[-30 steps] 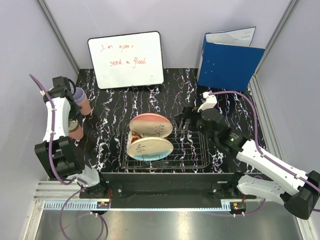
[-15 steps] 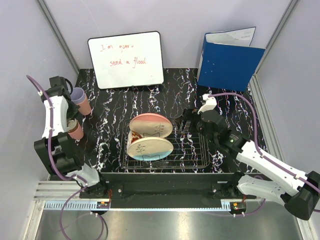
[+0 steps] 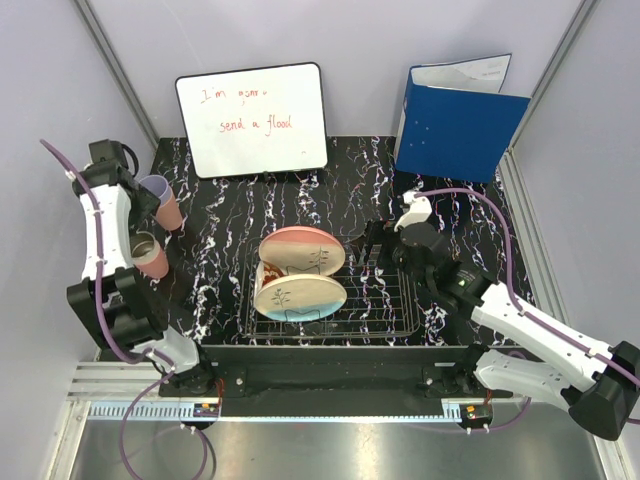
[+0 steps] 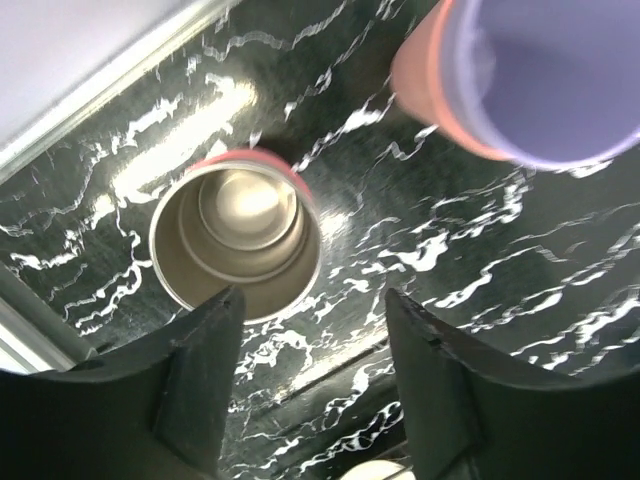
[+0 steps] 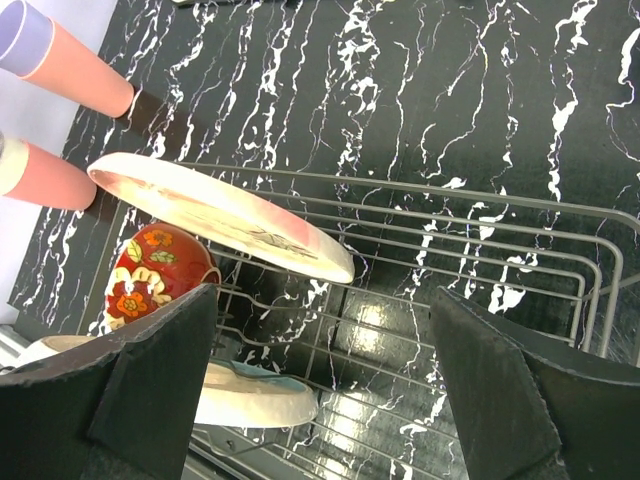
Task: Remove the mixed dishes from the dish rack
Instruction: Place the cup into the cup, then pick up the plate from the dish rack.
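Left gripper [image 4: 312,312]: fingers hidden under its own wrist in the top view; the wrist view shows them apart, released, nothing between them. Directly below, clear of the fingers, the pink tumbler [image 4: 236,236] stands upright on the table [image 3: 300,200], mouth up, steel inside, long axis vertical. The lavender tumbler [image 4: 530,70] stands just beside it, also upright, cropped by the frame edge. Both are at the table's left edge, well apart from the rack [image 3: 390,300].

Right gripper [image 5: 322,312]: spread wide, holding nothing, hanging over the right half of the rack, not touching the wires.

In the rack's left half, the upper plate [image 5: 220,215] stands on its edge, with its face toward the front. The lower plate [image 5: 250,395] also stands on its edge at the near side, partly cut off by a finger. The bowl [image 5: 155,275], red with flowers, sits wedged between the plates; it is mostly hidden from above, and I cannot tell which way its mouth faces.

The whiteboard [image 3: 250,120] and folder [image 3: 455,130] lean at the back.
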{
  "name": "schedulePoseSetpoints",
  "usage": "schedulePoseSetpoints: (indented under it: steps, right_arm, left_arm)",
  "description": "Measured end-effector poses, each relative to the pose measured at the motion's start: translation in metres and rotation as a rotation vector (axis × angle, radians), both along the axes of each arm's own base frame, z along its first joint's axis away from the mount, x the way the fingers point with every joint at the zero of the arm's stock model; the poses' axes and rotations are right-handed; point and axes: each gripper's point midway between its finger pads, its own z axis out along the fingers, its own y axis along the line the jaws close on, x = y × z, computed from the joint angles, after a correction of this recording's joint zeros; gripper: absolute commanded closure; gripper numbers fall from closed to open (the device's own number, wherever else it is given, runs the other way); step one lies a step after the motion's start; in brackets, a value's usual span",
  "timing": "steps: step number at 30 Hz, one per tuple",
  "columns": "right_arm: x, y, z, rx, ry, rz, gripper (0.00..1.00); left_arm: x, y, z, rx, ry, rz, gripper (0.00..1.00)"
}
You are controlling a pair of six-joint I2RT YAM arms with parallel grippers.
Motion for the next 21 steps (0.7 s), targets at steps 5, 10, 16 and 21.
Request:
schedulePoseSetpoints:
  steps: [5, 10, 16, 21]
  right_arm:
    - [-0.001, -0.001, -0.006, -0.012, 0.008, 0.003, 0.05]
    - [-0.001, -0.003, -0.007, -0.029, -0.003, 0.009, 0.05]
    - [-0.003, -0.012, 0.008, -0.032, -0.059, 0.0, 0.0]
    - [-0.007, -0.02, 0.017, -0.053, -0.098, 0.01, 0.0]
  left_arm:
    - [0.009, 0.002, 0.042, 0.035, -0.099, 0.009, 0.3]
    - [0.012, -0.026, 0.111, 0.113, -0.274, -0.059, 0.29]
    - [-0.007, -0.109, 0.176, 0.132, -0.519, -0.324, 0.28]
    - [-0.028, -0.168, 0.156, 0.063, -0.57, -0.585, 0.28]
